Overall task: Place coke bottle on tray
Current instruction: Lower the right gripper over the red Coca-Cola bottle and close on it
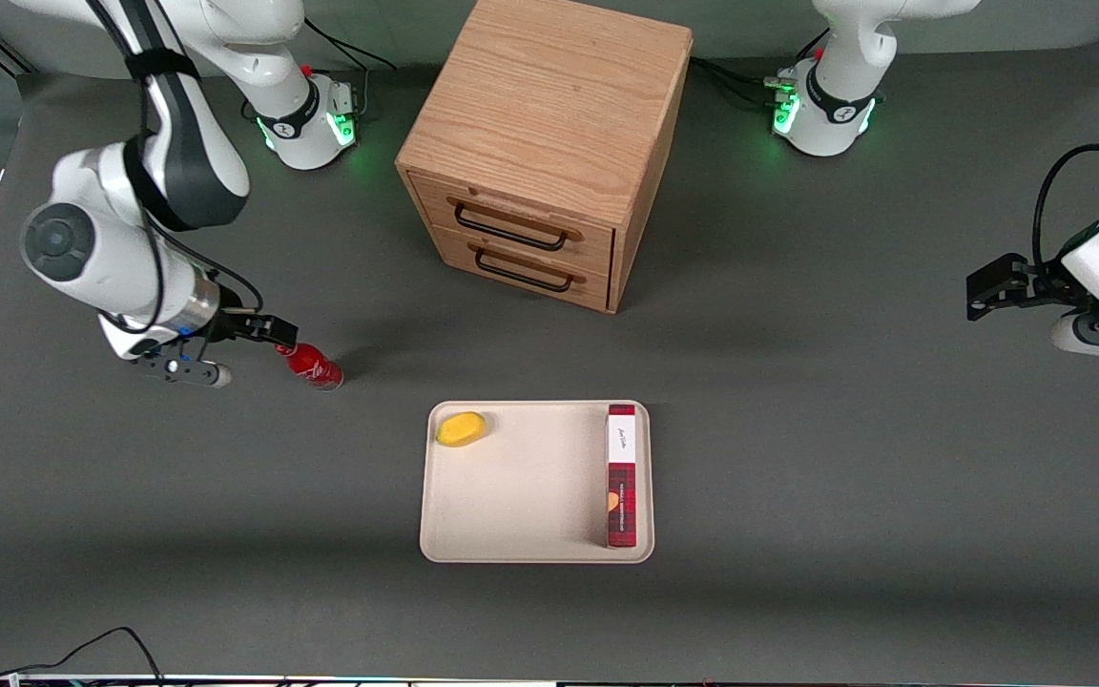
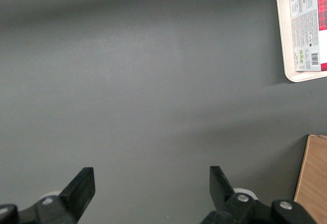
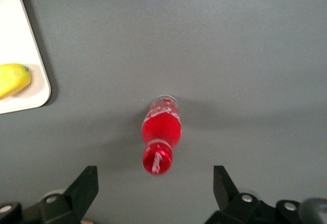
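Note:
The coke bottle (image 1: 313, 366), small and red with a red cap, stands on the grey table between the working arm and the tray, apart from both. In the right wrist view the bottle (image 3: 161, 129) is seen from above, cap toward the camera. My right gripper (image 1: 254, 353) is open and empty; it hovers over the bottle's cap, and in its own wrist view (image 3: 155, 183) the two fingers stand wide on either side, touching nothing. The cream tray (image 1: 530, 477) lies nearer the front camera than the cabinet; its corner shows in the right wrist view (image 3: 20, 45).
On the tray lie a yellow fruit (image 1: 461, 428) in one corner and a long red plaid box (image 1: 622, 475) along the edge toward the parked arm. A wooden two-drawer cabinet (image 1: 549, 143) stands farther from the camera than the tray.

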{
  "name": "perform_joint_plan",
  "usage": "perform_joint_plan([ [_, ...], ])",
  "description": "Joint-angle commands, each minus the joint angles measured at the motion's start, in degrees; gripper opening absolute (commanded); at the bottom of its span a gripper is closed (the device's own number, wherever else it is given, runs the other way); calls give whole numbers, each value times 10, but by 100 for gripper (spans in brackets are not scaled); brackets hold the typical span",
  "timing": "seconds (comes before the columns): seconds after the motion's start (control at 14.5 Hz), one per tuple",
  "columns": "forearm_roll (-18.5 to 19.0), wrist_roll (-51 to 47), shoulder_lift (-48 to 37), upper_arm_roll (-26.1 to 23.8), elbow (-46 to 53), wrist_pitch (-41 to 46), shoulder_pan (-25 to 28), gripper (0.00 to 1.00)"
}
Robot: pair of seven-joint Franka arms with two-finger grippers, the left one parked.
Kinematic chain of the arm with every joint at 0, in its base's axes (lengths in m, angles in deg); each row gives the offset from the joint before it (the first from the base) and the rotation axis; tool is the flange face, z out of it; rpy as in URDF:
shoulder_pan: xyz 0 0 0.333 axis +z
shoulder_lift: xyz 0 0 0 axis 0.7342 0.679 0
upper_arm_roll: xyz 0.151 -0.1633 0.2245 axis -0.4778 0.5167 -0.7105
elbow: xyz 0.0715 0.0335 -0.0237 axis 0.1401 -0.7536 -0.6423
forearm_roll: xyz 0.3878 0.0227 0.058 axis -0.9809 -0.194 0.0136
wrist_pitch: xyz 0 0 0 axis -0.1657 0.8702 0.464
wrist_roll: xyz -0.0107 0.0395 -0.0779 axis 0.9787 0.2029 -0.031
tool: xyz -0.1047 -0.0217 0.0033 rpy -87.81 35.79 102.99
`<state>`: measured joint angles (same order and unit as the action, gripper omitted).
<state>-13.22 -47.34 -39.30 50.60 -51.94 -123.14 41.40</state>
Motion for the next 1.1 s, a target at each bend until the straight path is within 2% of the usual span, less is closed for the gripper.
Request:
perform_joint_plan([
  [0.0,-6,-19,12,2,-17,-48,10,100],
  [0.28,-5,-19,16,2,-62,-103,10,100],
  [0.34,-3,-18,16,2,-63,-103,10,96],
  [0.41,3,-18,14,2,-66,-103,10,73],
  [0.48,22,-18,13,2,-67,-103,10,44],
  [0.55,38,-18,14,2,-67,-103,10,8],
  [0.62,38,-19,14,2,-67,-103,10,0],
  [1.03,42,-7,-4,2,-56,-86,10,0],
])
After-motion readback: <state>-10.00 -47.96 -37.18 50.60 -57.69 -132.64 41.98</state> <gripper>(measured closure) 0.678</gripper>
